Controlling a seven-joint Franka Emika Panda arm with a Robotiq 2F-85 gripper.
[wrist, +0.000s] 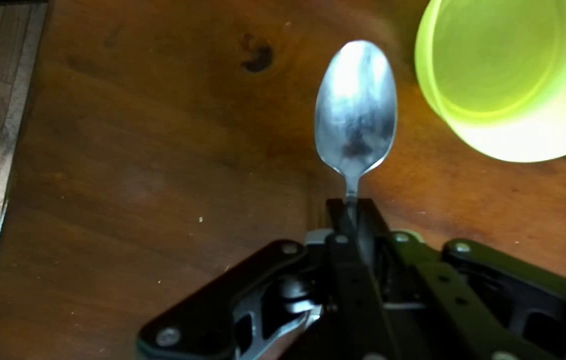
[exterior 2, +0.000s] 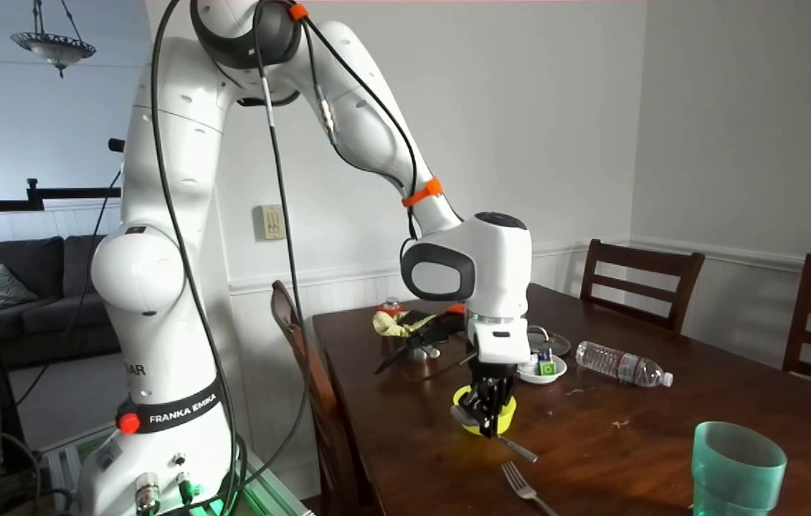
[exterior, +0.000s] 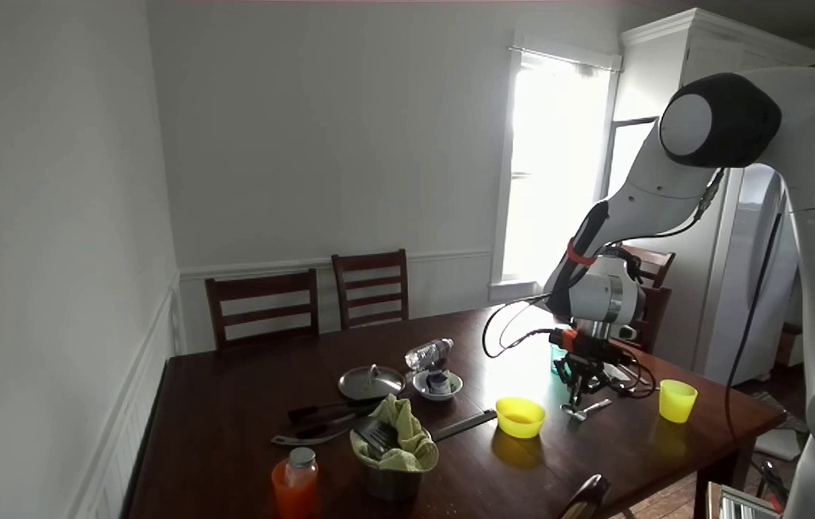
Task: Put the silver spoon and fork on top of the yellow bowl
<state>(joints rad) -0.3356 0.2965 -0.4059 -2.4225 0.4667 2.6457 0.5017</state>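
My gripper [wrist: 352,207] is shut on the silver spoon [wrist: 356,102], gripping its handle just behind the spoon's bowl end. In an exterior view the gripper [exterior 2: 492,430] holds the spoon [exterior 2: 518,449] with its handle sticking out toward the lower right. How high it is above the table is hard to tell. The low yellow bowl [wrist: 523,142] is apart from the spoon, to its right in the wrist view. The bowl also shows in both exterior views [exterior: 520,427] [exterior 2: 507,417]. The silver fork [exterior 2: 522,485] lies on the table near the spoon handle.
A taller yellow cup [exterior: 677,401] and a teal cup [exterior 2: 738,466] stand on the table. A pot [exterior: 394,484] with a green cloth has its long handle [exterior: 461,425] reaching toward the yellow bowl. A white bowl [exterior: 437,396] and a bottle [exterior 2: 624,364] on its side are farther off.
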